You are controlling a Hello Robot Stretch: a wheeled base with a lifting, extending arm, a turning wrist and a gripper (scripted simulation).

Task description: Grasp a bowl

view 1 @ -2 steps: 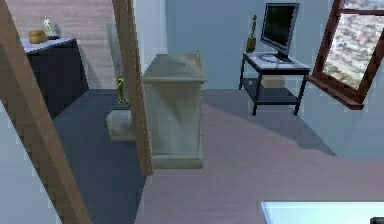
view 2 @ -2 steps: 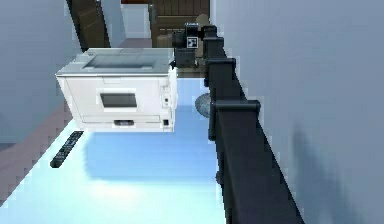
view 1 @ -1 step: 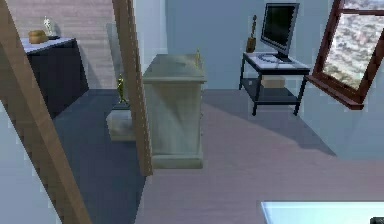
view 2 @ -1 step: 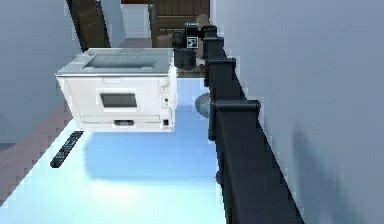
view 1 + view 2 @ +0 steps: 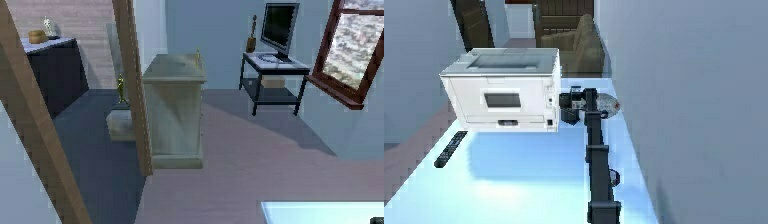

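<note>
Soft, even light, brightest on the pale tabletop (image 5: 514, 182), with a faint shadow under the printer (image 5: 502, 90).

- A white printer (image 5: 502, 92) is set on the pale counter (image 5: 534, 170), just beside the fingers (image 5: 565, 97), toward the arm side view's left.
- A dark flat remote (image 5: 450, 148) is laid on the counter, well apart from the fingers, toward that view's lower left.
- A brown sofa (image 5: 569, 40) is seen far beyond the fingers.

Dark square-sectioned arm (image 5: 597, 165), black tool (image 5: 567, 100) at its tip
</note>
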